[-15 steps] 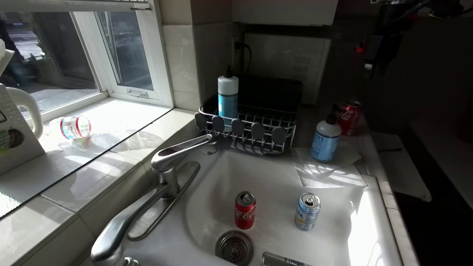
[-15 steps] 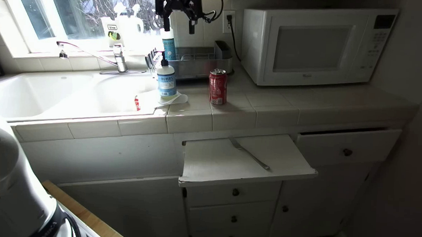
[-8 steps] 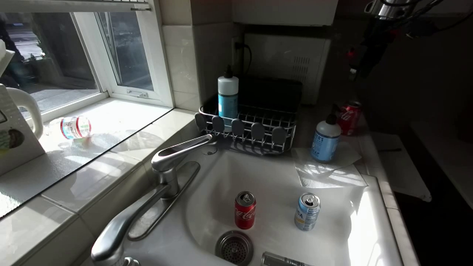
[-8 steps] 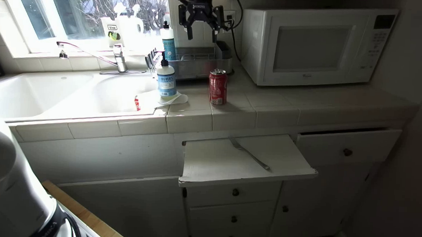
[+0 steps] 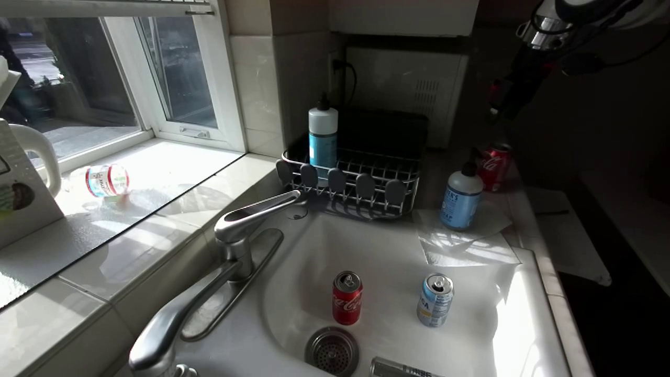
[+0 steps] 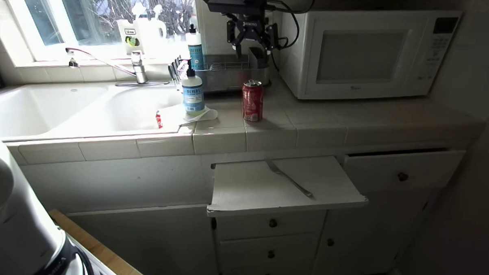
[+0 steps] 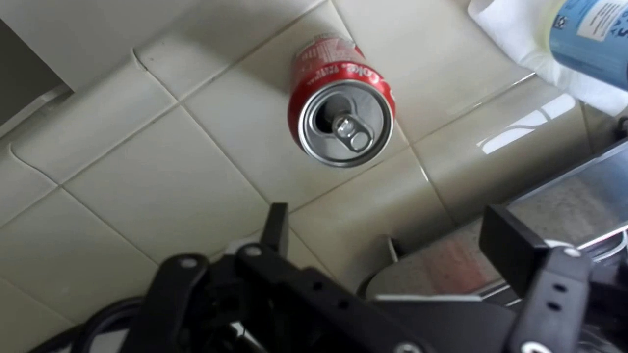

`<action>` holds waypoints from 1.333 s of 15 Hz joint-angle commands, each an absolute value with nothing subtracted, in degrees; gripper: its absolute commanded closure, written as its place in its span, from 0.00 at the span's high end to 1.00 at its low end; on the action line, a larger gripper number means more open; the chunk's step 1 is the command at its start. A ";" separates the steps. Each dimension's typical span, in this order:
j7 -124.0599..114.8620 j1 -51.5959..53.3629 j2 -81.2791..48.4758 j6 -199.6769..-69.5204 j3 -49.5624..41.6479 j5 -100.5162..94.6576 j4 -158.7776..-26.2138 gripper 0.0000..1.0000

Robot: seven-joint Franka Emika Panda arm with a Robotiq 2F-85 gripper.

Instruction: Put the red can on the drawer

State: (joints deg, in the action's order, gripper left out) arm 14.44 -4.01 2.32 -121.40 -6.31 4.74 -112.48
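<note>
Pincer [image 7: 390, 228] spread wide, jaws well apart, nothing held; in an exterior view it hangs over the counter [image 6: 351, 112], tips angled downward. Red can [image 6: 252, 101] stands upright on the counter tiles, lower than the pincer and apart from it. Wrist view gives its silvery top with tab and open mouth, "Coke" lettered on the shoulder.

Soap bottle [image 6: 193, 93], blue label, stands near the can on a white sheet [image 6: 207, 114]. Dish rack [image 6: 226, 78] behind; taller bottle [image 5: 323, 131] at its end, inside or behind, cannot tell. Microwave [image 6: 365, 56] farther along the counter.

Below the counter edge, a pulled-out drawer board [image 6: 242, 190] bears a fork [image 6: 289, 179], lying aslant.

Sink [image 5: 387, 235]: cola can [image 5: 347, 298] upright just beside the drain [image 5: 332, 352]; pale blue can [image 5: 435, 301], also upright; silvery cylinder [image 5: 398, 368] on its side, partly out of frame.
</note>
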 commanded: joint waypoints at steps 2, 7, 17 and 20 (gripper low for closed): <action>14.44 -4.24 2.44 -121.21 -5.91 4.74 -112.30 1.00; 15.12 -4.03 2.58 -121.73 -5.55 2.39 -113.20 1.00; 20.34 -4.42 0.15 -122.43 -5.58 0.21 -114.55 1.00; 20.86 -4.62 -0.58 -122.64 -5.55 -1.07 -115.04 1.00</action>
